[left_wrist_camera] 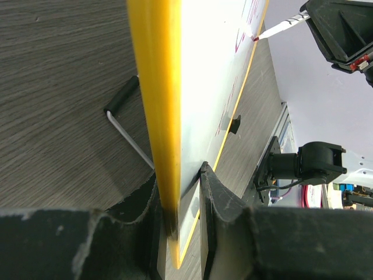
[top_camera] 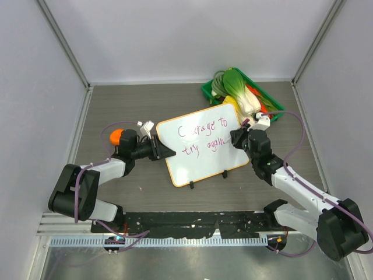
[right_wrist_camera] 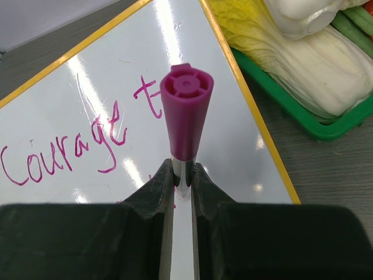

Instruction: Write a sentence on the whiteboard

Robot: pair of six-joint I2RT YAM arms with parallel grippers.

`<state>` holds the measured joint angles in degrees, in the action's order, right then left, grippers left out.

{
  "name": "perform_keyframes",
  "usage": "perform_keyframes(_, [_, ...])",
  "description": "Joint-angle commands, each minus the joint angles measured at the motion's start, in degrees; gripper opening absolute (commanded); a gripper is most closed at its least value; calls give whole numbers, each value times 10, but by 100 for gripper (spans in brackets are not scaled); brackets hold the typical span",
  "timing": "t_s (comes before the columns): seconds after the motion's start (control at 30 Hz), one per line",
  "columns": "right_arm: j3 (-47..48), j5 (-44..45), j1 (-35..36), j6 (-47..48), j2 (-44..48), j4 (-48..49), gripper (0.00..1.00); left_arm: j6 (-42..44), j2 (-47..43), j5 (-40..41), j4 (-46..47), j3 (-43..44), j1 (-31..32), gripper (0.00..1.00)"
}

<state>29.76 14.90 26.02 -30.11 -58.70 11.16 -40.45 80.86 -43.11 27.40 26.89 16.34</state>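
The whiteboard [top_camera: 204, 158], white with a thin orange frame and two black clips on its near edge, stands tilted at mid table. The sentence [top_camera: 201, 140] is purple-pink handwriting in two lines, "Courage to" over "try again"; part of it shows in the right wrist view [right_wrist_camera: 64, 146]. My left gripper [top_camera: 165, 151] is shut on the board's left edge, the frame [left_wrist_camera: 152, 87] between its jaws [left_wrist_camera: 178, 175]. My right gripper [top_camera: 239, 137] is shut on a purple-capped marker [right_wrist_camera: 186, 105] over the board's right side. The marker tip [left_wrist_camera: 259, 37] is at the board face.
A green tray [top_camera: 276, 108] with bok choy [top_camera: 242, 93] and other vegetables sits at the back right, close to the board's corner. A wire stand leg [left_wrist_camera: 123, 111] rests on the table behind the board. An orange object [top_camera: 116, 136] lies by the left arm. Walls enclose the table.
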Motion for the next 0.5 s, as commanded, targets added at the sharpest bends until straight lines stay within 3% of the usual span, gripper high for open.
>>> perform_keyframes(0.0, [18, 7, -4, 2, 31, -3, 1, 80, 19, 115, -81, -11, 5, 0])
perform_keyframes(0.47, [18, 15, -3, 11, 79, -13, 1, 80, 22, 114, -80, -10, 6, 0])
